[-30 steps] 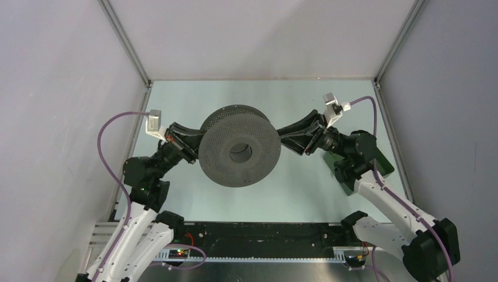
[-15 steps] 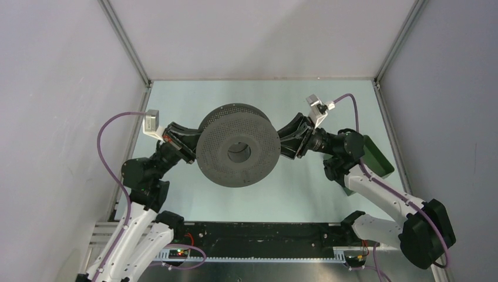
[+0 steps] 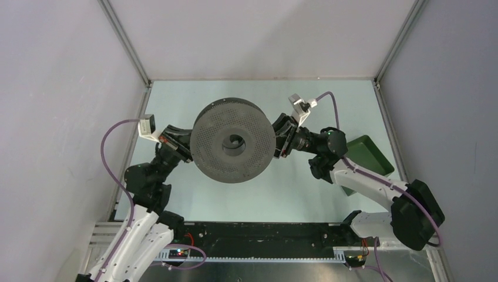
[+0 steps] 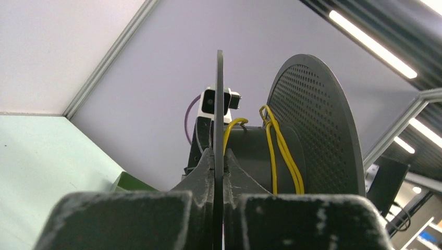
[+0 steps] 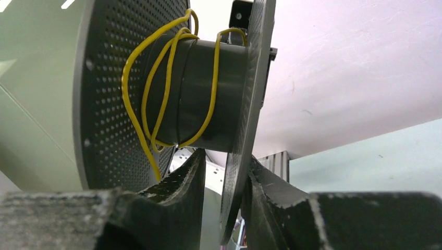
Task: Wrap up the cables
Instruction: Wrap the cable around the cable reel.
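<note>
A dark grey perforated spool hangs above the table between both arms. My left gripper is shut on the thin edge of one flange. My right gripper straddles the spool's other side. That flange's rim rests against one finger, a clear gap separates it from the other, and the jaws are open. The yellow cable lies in a few loose turns around the hub, one end dangling. The red cable is out of view.
A green bin sits on the table at the right, just behind the right arm. Metal frame posts and grey walls close in the table on the left, right and back. Purple hoses loop off both wrists.
My right gripper has swung left and come in over the spool's right flange. The spool, still held by the left gripper, has shifted slightly left and up in the view.
</note>
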